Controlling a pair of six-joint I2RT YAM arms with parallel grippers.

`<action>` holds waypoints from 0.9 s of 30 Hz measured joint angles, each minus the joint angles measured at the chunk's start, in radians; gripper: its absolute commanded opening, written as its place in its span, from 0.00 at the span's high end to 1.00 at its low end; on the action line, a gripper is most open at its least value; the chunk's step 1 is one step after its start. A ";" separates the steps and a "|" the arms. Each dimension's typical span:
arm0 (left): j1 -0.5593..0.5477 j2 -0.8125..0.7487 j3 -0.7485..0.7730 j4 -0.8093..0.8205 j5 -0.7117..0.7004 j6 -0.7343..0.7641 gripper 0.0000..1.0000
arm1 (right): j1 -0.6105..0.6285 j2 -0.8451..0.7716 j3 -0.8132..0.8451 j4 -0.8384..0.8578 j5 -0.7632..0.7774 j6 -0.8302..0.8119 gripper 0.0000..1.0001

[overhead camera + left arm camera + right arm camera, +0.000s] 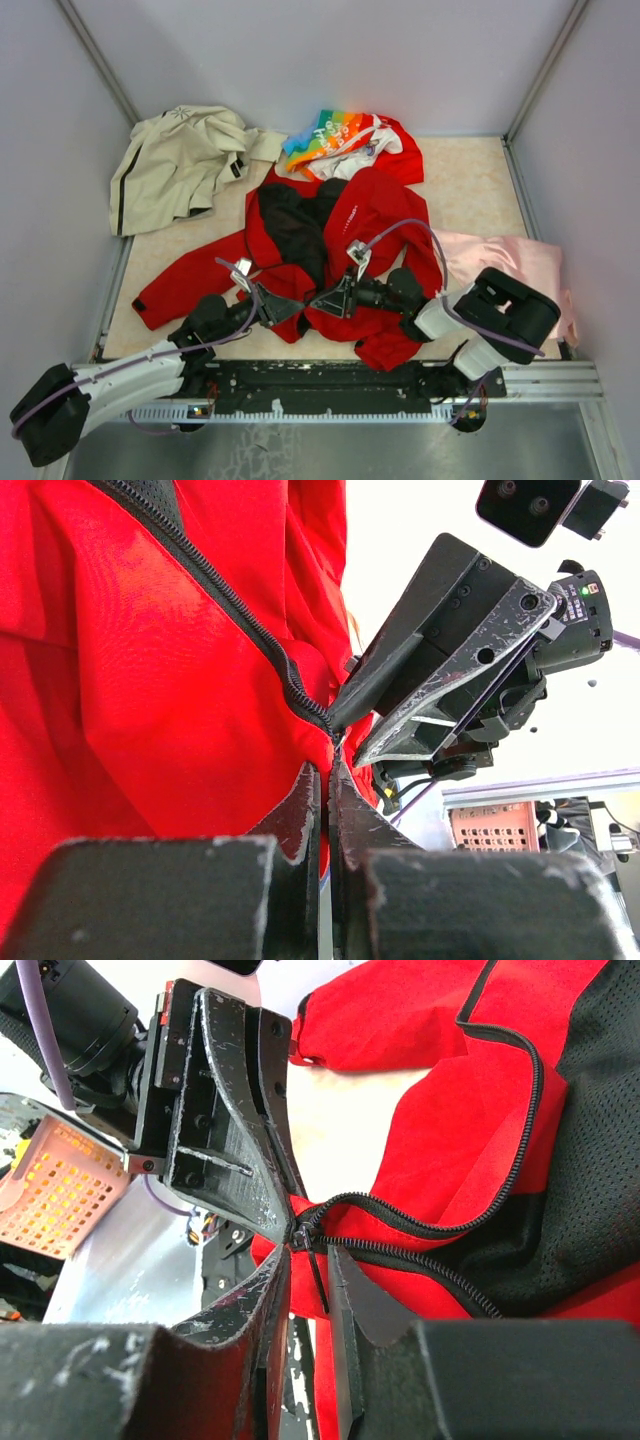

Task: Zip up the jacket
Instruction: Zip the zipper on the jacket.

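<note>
Bright red long-sleeved jacket is lying open on the beige tabletop. The left gripper is pinching it at the black zipper's base, likely anchoring it. The right gripper is straddling the pull tab, fingers narrowly apart, grip unclear.

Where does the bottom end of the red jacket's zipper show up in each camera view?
Top external: zipper end low centre, on the near hem of the jacket.
Left wrist: centre, where the diagonal teeth stop.
Right wrist: left of centre, where both rows meet.
Shared landmark: black mesh lining, top left in left wrist, far right in right wrist.
</note>
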 measured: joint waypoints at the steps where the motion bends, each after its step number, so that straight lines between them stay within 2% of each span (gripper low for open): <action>1: 0.000 0.001 0.000 0.000 0.000 0.000 1.00 | 0.000 0.009 0.000 0.010 -0.003 0.006 0.80; 7: 0.000 0.004 0.000 0.005 0.000 -0.001 1.00 | 0.000 0.029 0.000 0.040 -0.020 0.023 0.88; 10: 0.000 0.010 0.000 0.018 0.002 -0.001 1.00 | 0.000 0.029 0.001 0.041 -0.028 0.026 1.00; 16: 0.000 0.029 0.000 0.026 0.013 -0.003 1.00 | 0.000 0.018 0.002 0.004 -0.021 -0.003 1.00; 19: 0.001 0.032 0.000 0.005 0.027 0.003 1.00 | 0.002 -0.054 0.020 -0.138 0.003 -0.068 1.00; 23: 0.002 0.032 0.000 -0.028 0.053 0.016 1.00 | 0.003 -0.186 0.083 -0.420 0.081 -0.202 1.00; 27: 0.003 0.029 0.001 -0.088 0.077 0.031 1.00 | 0.009 -0.241 0.142 -0.628 0.129 -0.302 1.00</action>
